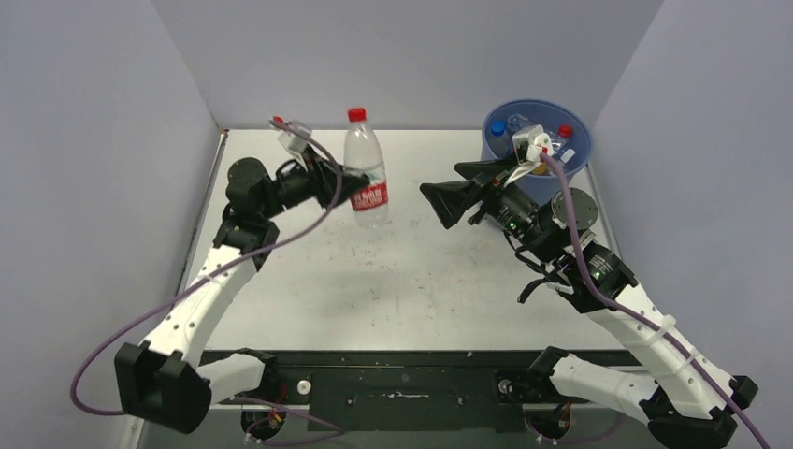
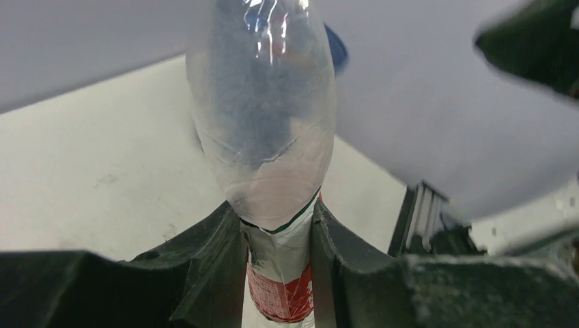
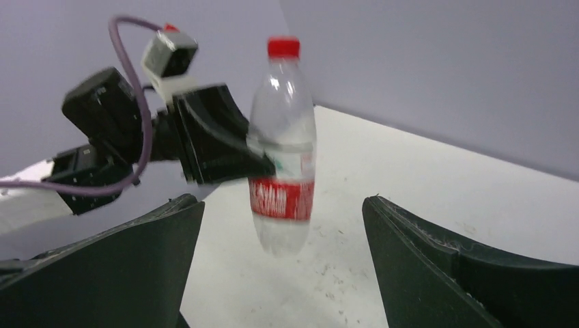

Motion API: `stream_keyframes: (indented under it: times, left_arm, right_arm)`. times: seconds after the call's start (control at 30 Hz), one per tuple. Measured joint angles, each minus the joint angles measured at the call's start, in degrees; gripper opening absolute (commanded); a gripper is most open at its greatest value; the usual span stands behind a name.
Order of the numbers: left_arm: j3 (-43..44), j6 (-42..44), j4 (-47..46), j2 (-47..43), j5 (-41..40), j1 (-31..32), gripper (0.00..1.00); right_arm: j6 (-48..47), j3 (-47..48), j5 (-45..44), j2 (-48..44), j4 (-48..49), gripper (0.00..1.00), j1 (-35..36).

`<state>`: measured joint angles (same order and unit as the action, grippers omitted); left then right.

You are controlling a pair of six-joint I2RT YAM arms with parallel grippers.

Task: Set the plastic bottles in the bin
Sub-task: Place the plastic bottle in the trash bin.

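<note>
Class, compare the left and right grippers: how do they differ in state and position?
The left gripper is shut on the red-capped bottle; the right gripper is open and empty. The left is well away from the bin; the right is near it. Both are black.

High rear view looking down, all 3 share bottle, left wrist close, right wrist farther

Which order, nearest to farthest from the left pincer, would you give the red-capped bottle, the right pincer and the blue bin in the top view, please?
1. The red-capped bottle, upright and clamped in the left pincer itself.
2. The right pincer, open, just to the right of the bottle.
3. The blue bin, farthest, at the back right corner.
</note>
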<state>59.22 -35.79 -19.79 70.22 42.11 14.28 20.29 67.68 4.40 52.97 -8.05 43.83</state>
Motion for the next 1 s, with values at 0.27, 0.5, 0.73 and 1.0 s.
stream_keyframes:
  times: [0.27,0.5,0.73,1.0]
  left_arm:
    - [-10.8,27.56,14.14,-14.58,-0.11,16.57,0.0]
    - [-15.26,32.15,15.61,-15.87,-3.76,19.93,0.0]
    - [-15.72,33.27,15.87,-16.81,-6.49,21.2,0.0]
    - [-18.03,33.2,14.78,-19.32,-9.16,21.24,0.0]
  right_arm:
    - [-0.13,9.2,10.47,6.82,-0.66,0.9,0.02]
    - [0.57,9.03,11.06,8.74,-3.72,0.96,0.17]
    - [1.22,10.32,11.13,10.78,-6.03,0.88,1.84]
    - [1.2,8.9,9.66,13.7,-9.55,0.69,4.28]
